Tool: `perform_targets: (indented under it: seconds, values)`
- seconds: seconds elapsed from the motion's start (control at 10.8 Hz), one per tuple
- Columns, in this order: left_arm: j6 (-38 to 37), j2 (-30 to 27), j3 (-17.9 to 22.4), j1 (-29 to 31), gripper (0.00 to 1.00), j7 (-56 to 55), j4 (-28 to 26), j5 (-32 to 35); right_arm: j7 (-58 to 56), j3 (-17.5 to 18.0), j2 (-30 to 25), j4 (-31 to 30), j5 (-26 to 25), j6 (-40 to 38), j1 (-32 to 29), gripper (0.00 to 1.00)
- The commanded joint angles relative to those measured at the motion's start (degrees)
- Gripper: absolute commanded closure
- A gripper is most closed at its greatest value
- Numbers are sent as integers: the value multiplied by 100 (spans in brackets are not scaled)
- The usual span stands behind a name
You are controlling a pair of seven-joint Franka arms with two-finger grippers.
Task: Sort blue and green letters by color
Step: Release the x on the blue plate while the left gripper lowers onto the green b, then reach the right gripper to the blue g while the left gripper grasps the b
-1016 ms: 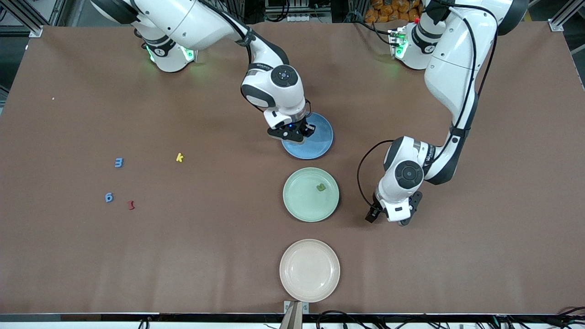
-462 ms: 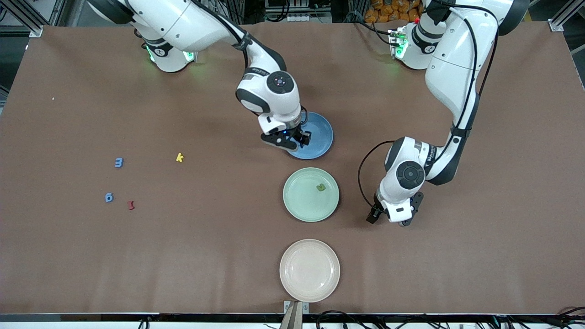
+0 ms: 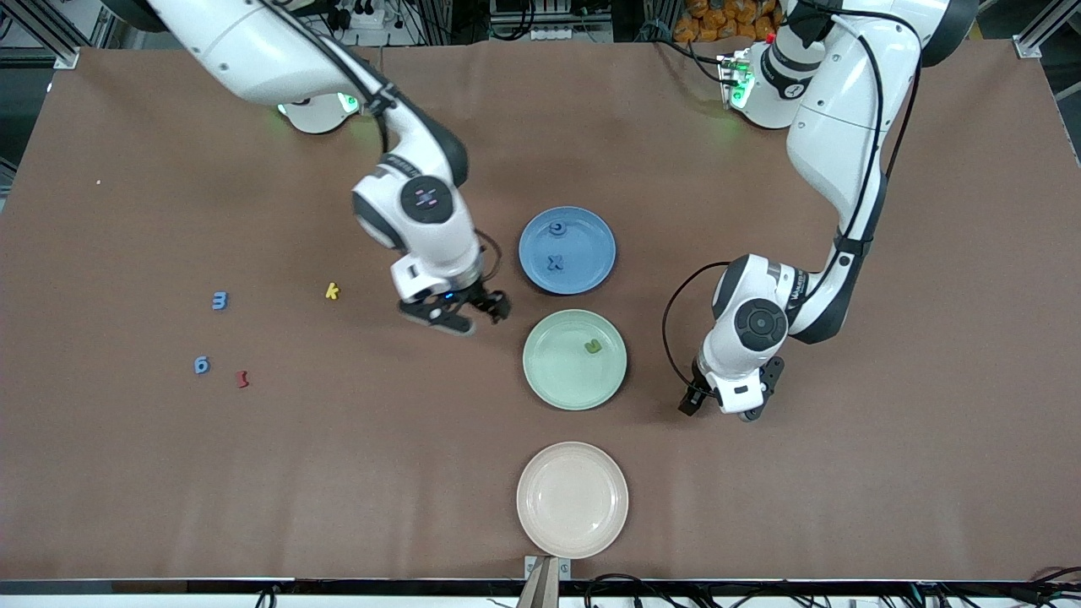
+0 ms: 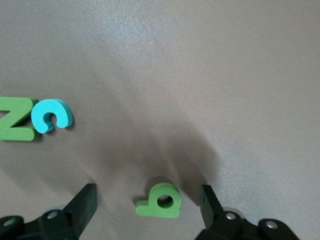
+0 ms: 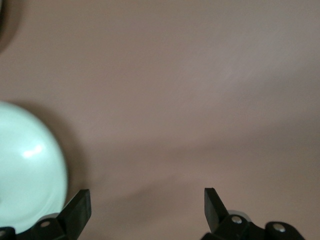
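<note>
The right gripper (image 3: 473,317) has left the blue plate (image 3: 591,270), jaws open; the left gripper (image 4: 147,212) (open too) waits over a chunky green b (image 4: 160,201).

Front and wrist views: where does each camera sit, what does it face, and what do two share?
Front view: high, facing the arms' bases; both arms show, right gripper beside the green plate.
Left wrist view: on that wrist, looking down at a green b; open left fingers show.
Right wrist view: on that wrist, looking down at table; open right fingers show.
Shared: the green plate, in front and right wrist views.
</note>
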Motion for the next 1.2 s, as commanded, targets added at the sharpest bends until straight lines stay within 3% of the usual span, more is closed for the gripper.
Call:
perform_targets:
  seconds: [0.0, 0.28, 0.46, 0.83, 1.11]
  values:
    - [21, 107, 41, -70, 100, -191, 160, -89, -1540, 221, -337, -346, 194, -77, -1370, 0]
    - [21, 107, 41, -70, 100, -192, 170, -81, -3773, 177, -496, -452, 397, -270, -2524, 0]
    - [21, 107, 41, -70, 100, -192, 170, -81, -5222, -199, -479, -452, 397, -280, -2955, 0]
    - [21, 29, 49, -70, 100, -121, 283, -63, -7273, -210, -356, -452, 397, -245, -4089, 0]
    - [12, -15, 50, -79, 100, -122, 363, -54, -8329, -218, 12, -435, 389, 228, -4591, 15]
